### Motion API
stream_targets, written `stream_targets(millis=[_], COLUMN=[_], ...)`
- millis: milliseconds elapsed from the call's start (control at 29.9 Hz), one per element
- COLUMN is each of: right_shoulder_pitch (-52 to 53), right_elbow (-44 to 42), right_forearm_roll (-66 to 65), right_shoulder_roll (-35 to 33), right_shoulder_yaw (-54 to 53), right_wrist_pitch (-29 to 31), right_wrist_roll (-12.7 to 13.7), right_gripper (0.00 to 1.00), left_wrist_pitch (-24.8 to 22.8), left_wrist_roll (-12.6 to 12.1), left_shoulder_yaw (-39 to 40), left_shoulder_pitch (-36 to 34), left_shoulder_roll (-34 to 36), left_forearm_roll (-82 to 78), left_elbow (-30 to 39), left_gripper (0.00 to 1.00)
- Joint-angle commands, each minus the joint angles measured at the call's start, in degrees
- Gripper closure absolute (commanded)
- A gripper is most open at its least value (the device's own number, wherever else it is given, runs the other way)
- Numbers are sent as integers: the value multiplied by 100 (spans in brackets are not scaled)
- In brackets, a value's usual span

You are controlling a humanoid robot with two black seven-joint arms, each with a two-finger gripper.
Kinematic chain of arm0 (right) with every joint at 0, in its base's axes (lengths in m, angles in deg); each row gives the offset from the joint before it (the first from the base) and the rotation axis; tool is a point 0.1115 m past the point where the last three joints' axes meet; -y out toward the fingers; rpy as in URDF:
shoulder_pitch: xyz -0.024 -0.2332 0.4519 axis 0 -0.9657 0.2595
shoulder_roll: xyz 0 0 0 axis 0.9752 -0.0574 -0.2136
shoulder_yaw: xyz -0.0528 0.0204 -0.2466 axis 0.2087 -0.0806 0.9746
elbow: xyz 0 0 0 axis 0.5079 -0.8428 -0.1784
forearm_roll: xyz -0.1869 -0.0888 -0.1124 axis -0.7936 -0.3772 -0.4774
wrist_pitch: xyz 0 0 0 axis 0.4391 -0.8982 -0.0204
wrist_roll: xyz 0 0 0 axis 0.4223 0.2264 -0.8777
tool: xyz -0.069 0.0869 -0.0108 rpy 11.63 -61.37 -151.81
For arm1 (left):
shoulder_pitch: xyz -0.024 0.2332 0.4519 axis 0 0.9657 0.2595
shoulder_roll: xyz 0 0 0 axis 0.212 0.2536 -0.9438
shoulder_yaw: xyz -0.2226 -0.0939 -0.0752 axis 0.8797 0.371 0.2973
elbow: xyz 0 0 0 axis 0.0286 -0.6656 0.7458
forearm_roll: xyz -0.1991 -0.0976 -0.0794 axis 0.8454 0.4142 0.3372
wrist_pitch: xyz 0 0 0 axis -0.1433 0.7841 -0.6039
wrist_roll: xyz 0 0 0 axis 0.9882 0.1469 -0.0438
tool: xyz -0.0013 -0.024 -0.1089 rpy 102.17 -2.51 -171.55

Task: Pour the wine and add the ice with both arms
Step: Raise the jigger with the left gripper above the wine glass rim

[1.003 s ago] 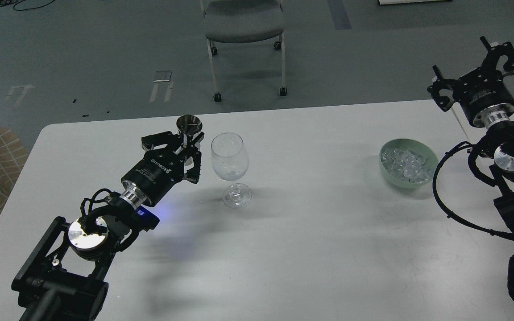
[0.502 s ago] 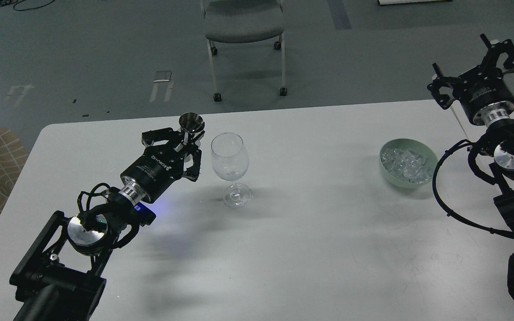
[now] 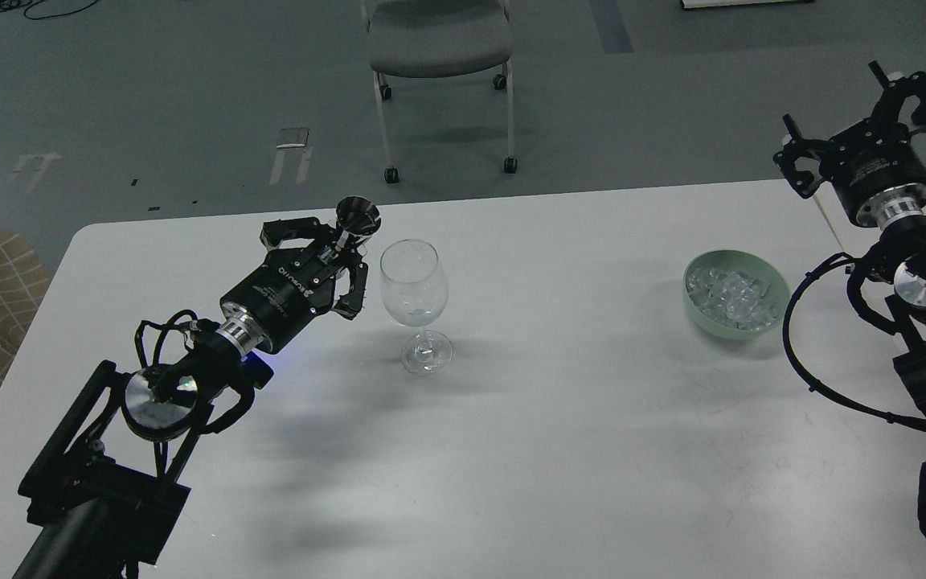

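The left arm (image 3: pixel 149 402) comes in from the lower left corner and reaches up and to the right, its silver joint ring facing the camera and black cables looped around the wrist (a faint blue glow shows just under it). The left gripper (image 3: pixel 330 257) points up and to the right, its black fingers closed around a slim metal stem. The right arm (image 3: pixel 925 322) rises along the right edge, a thick cable loop hanging beside it. The right gripper (image 3: pixel 865 121) is held high, pointing up and away, its fingers spread wide and holding nothing.
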Motion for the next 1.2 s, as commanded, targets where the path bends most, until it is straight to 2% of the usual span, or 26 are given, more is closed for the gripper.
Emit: stream_targets(millis=[0,268,669,803,1170], right_shoulder_pitch=[17,26,35,35,35], right_elbow=[-8,-8,-17,-34,-26], right_forearm_roll=[0,0,0,0,0], right_shoulder_roll=[0,0,0,0,-9], right_shoulder_yaw=[0,0,0,0,0], right_wrist_pitch=[2,-6,2,2,11], right_wrist_roll=[-2,-2,6,-2,6], right_gripper=[0,0,0,0,0], left_wrist_pitch=[-38,-161,-170,-406,-635], left_wrist_roll=[-29,-126,-144,-144,-144], left_shoulder_yaw=[2,-7,-7,-7,-7], left_shoulder_pitch=[-5,-93,-225,-225,-313], left_shoulder_roll=[60,131,131,148,297], left_forearm_roll=[-59,-428,-771,-1060,-1394], left_elbow=[-1,34,140,201,201], left_gripper=[100,100,100,100,100])
